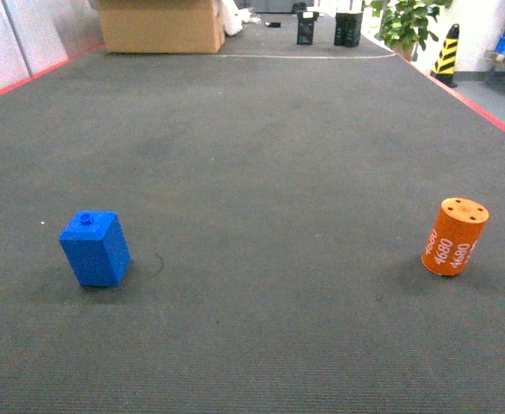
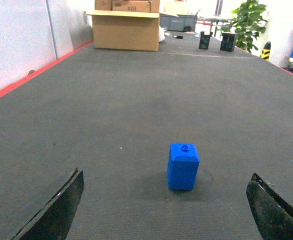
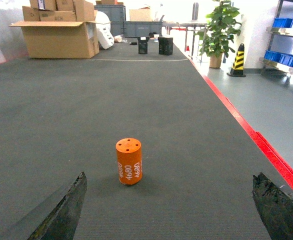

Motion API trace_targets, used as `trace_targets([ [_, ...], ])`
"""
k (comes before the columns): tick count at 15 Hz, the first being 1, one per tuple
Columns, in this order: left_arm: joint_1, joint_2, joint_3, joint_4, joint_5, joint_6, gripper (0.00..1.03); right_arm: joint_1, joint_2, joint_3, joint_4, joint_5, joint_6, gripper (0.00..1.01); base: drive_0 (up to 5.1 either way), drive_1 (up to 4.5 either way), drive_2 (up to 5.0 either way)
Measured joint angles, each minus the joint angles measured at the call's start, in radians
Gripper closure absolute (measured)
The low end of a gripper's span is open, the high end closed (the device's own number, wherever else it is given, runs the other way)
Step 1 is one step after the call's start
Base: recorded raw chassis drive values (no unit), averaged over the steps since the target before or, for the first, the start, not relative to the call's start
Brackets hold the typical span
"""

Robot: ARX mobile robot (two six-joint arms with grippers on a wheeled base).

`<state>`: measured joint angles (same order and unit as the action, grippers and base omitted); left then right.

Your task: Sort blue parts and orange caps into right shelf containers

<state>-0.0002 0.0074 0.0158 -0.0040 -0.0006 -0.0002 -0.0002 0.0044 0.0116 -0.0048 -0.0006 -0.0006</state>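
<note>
Two parts are standing upright, well apart, on your dark carpet [image 1: 261, 172]: the blue block [image 1: 95, 248] left, the orange "4680" cap [image 1: 454, 236] right. Your left pincer [image 2: 166, 210] is gaping wide before the block; your right pincer [image 3: 169, 210] is gaping wide before the cap.

Bright, soft shadows (perhaps slightly blurred).

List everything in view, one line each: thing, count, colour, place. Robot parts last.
blue part: one, blue, upright on the carpet, left foreground.
orange cap: one, orange with white 4680, upright on the carpet, right foreground.
cardboard box: one large, brown, far left.
black boxes: two, black, far centre.
potted plant: one, green, far right.
bollard: one, yellow and black, far right.
blue crates: several, blue, on the right shelf.
left end effector: open, in front of the blue part.
right end effector: open, in front of the orange cap.
</note>
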Motion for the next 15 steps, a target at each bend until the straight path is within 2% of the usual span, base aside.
trace_targets([
  [15, 0.0, 0.0, 0.0, 0.0, 0.0, 0.0, 0.05, 0.0, 0.0, 0.0, 0.0, 0.0, 0.0, 0.03, 0.0, 0.0, 0.0],
])
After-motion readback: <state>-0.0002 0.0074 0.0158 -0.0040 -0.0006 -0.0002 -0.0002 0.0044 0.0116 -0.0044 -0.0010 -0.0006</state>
